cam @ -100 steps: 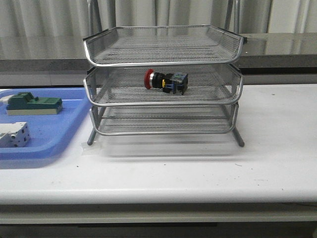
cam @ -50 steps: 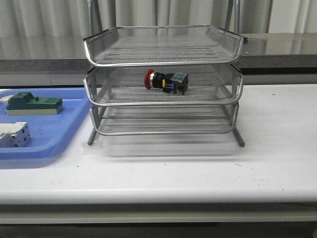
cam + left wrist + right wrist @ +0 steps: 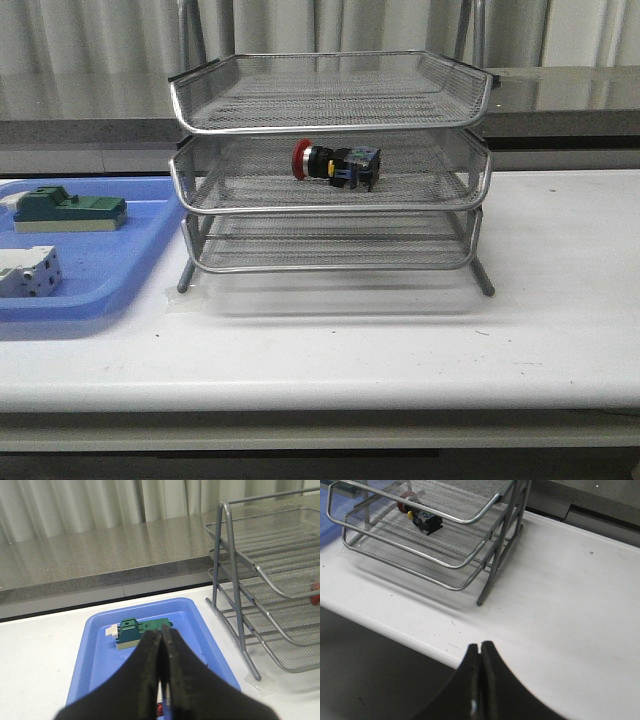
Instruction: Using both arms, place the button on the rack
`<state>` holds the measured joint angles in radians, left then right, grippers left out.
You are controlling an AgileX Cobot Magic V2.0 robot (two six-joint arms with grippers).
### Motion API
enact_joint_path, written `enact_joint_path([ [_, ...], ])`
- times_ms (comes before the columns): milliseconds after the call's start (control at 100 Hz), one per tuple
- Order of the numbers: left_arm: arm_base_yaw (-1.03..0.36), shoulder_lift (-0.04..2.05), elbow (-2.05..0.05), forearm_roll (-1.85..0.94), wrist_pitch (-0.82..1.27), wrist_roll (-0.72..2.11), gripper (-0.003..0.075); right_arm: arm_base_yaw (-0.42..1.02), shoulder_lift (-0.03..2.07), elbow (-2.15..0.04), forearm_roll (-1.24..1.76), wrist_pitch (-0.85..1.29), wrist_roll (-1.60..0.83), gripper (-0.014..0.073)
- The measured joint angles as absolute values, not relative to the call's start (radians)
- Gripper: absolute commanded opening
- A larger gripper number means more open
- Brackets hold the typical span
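Observation:
The button (image 3: 335,164), red head to the left and blue-yellow block to the right, lies on its side on the middle tier of the silver wire rack (image 3: 330,122). The right wrist view shows it too, the button (image 3: 422,516) resting in the rack (image 3: 470,555). Neither arm appears in the front view. My left gripper (image 3: 161,631) is shut with nothing in it, held above the blue tray. My right gripper (image 3: 480,645) is shut and empty over the table's front edge, well away from the rack.
A blue tray (image 3: 110,280) sits left of the rack with a green block (image 3: 68,211) and a white block (image 3: 28,272) in it. The green block (image 3: 140,631) shows just beyond my left fingertips. A grey ledge and curtains run behind the table.

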<state>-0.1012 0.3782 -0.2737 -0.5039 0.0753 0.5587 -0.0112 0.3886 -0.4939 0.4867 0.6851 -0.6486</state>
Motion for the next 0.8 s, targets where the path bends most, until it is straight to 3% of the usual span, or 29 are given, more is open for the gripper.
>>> enact_joint_path([
  [650,-0.101,0.378,-0.274,-0.504,0.075,0.559,-0.0020,0.037,0.389,-0.475,0.502,0.587,-0.643,-0.0057],
  [800,-0.101,0.378,-0.274,-0.504,0.075,0.559,-0.0020,0.040,0.386,-0.475,0.391,0.578,-0.506,-0.0057],
])
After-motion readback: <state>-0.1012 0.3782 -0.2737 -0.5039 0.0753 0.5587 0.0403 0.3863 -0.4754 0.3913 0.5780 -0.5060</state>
